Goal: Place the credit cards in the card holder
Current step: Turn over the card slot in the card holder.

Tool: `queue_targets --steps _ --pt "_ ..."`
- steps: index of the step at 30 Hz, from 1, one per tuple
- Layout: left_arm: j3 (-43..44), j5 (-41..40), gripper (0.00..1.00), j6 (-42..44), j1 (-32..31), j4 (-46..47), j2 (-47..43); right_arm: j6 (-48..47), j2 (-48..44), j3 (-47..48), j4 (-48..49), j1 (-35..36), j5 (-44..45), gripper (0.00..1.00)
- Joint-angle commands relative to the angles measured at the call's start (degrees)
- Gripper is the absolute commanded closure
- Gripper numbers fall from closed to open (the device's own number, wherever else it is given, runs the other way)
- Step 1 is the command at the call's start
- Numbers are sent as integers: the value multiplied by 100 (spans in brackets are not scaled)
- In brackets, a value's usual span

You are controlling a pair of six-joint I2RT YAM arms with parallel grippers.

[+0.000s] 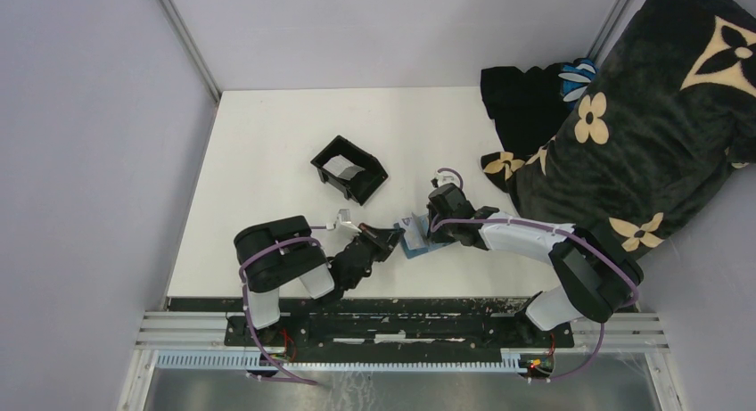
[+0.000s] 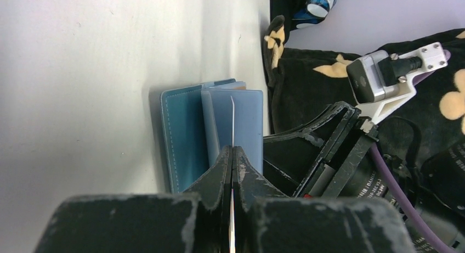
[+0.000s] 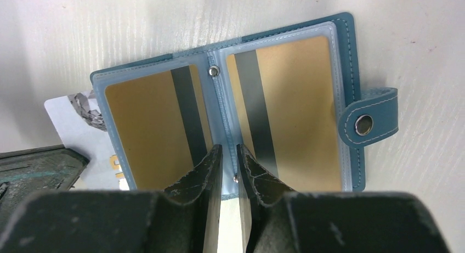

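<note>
Both arms pair black joint housings with white shells; a purple cable loops along the left arm (image 1: pixel 276 250) and the right arm (image 1: pixel 521 235). The left gripper (image 2: pixel 232 150) and the right gripper (image 3: pixel 227 150) have matt-black fingers, scuffed pale at the edges. At two o'clock in the left wrist view, a grey camera (image 2: pixel 368 80) sits on a white bracket (image 2: pixel 403 94) with silver screws.

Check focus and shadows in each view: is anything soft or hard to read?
Top external: evenly lit, though the card holder is small in frame. Left wrist: fingers blurred up close, the credit card just a bright edge-on line, soft shadow left of the holder. Right wrist: fingers soft, holder sharp.
</note>
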Motion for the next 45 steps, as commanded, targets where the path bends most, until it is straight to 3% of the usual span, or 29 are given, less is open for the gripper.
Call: queue_targets --steps 1,12,45 --pt "237 -83 97 442 -80 -361 44 -142 -161 157 -316 6 289 78" --pt "467 -180 97 627 -165 -708 57 -377 -463 454 -764 7 938 77" --pt "969 -406 97 1115 -361 -969 -290 -558 -846 674 -1156 1 1309 77"
